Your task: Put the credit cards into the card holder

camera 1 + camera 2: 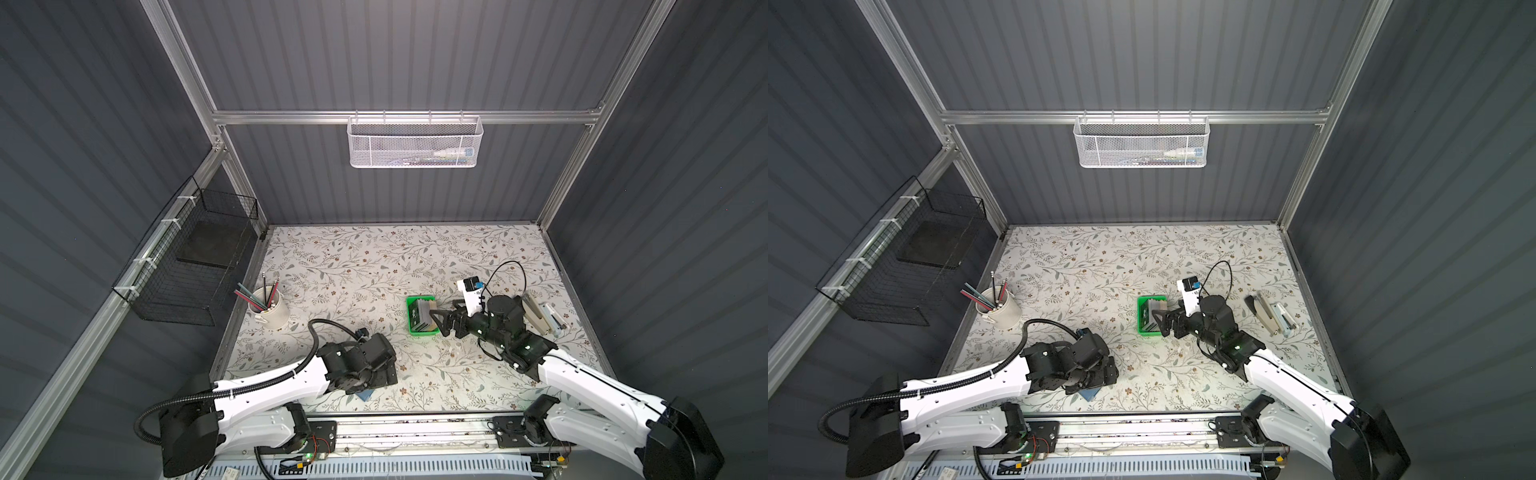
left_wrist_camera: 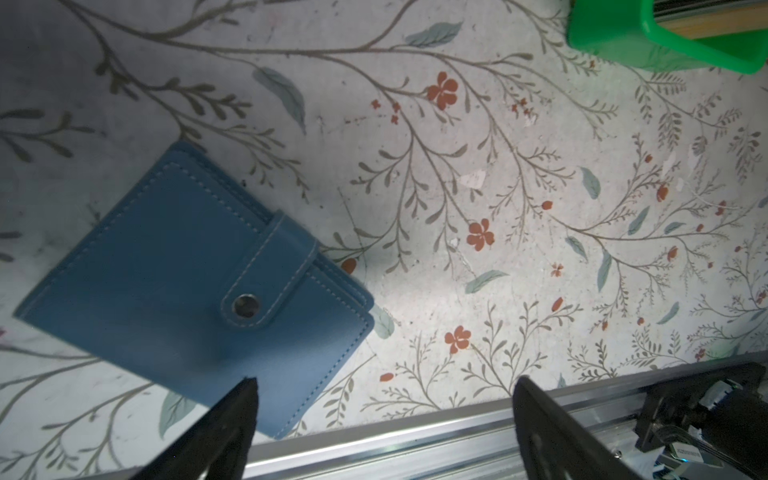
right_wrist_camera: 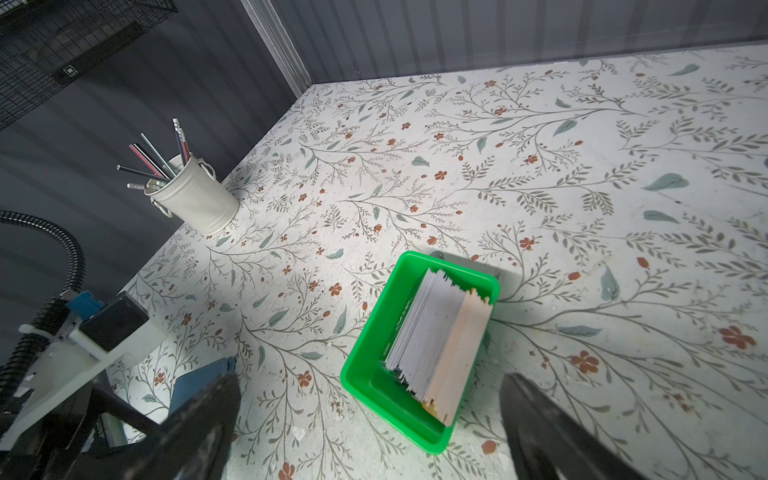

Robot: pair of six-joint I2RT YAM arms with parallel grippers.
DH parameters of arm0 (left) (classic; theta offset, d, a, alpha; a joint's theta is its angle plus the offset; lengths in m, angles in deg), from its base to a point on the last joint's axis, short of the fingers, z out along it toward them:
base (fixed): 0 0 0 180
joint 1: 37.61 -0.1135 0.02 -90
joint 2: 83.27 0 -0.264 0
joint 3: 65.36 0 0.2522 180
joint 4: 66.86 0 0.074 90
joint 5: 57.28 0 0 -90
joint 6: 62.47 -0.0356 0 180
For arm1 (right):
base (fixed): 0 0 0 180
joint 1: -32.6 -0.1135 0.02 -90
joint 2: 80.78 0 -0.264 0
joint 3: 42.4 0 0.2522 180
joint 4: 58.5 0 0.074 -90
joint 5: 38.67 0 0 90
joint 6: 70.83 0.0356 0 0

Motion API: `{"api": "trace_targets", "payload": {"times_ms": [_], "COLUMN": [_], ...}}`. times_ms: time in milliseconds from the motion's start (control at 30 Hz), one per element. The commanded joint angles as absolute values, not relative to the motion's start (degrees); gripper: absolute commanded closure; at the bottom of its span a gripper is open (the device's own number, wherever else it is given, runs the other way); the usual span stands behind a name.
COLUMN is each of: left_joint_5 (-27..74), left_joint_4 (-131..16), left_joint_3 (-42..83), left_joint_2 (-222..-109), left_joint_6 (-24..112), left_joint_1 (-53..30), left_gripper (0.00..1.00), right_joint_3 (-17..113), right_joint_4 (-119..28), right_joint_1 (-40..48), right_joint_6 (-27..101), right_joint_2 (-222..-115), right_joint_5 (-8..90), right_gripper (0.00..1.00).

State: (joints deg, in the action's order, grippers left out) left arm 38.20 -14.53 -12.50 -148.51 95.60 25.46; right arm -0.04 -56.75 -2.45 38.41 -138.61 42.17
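Black fingers of the left gripper (image 2: 384, 382) stand spread wide and empty above the card holder (image 2: 183, 274), a flat blue stitched wallet lying closed near the front edge of the floral table (image 1: 353, 257), its tab snapped down over a metal stud, which looks like the first thing to undo before any pocket can take a card. Toward the table's middle the right gripper (image 3: 370, 378), likewise fully open and holding nothing, hangs just short of the green tray (image 3: 370, 320), where the credit cards (image 3: 440, 340) stand packed on edge, pale grey-white with a tan one outermost, a stance that seems meant to offer their top edges to a pinch
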Motion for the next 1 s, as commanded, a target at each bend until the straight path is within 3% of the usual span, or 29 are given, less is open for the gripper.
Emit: {"api": "trace_targets", "payload": {"times_ms": [0,300,967], "left_joint_5": [41.0,40.5,36.2], "left_joint_4": [-7.4,-3.6,-21.1], "left_joint_3": [-11.8,-13.3,-18.9], "left_joint_2": [-147.4,-149.8,-149.5], "left_joint_6": [98.3,101.6,99.8], "left_joint_1": [25.8,25.8,25.8], "left_gripper": [0.04,0.01,0.00], "right_joint_3": [0.2,0.5,0.5], "right_joint_4": [-56.8,-56.6,-56.2], "right_joint_1": [-2.8,-2.8,-2.8], "right_joint_6": [38.6,38.6,38.4], "right_joint_2": [-139.2,-139.7,-139.6], "right_joint_5": [42.4,42.2,42.4], "right_gripper": [0.01,0.01,0.01]}}
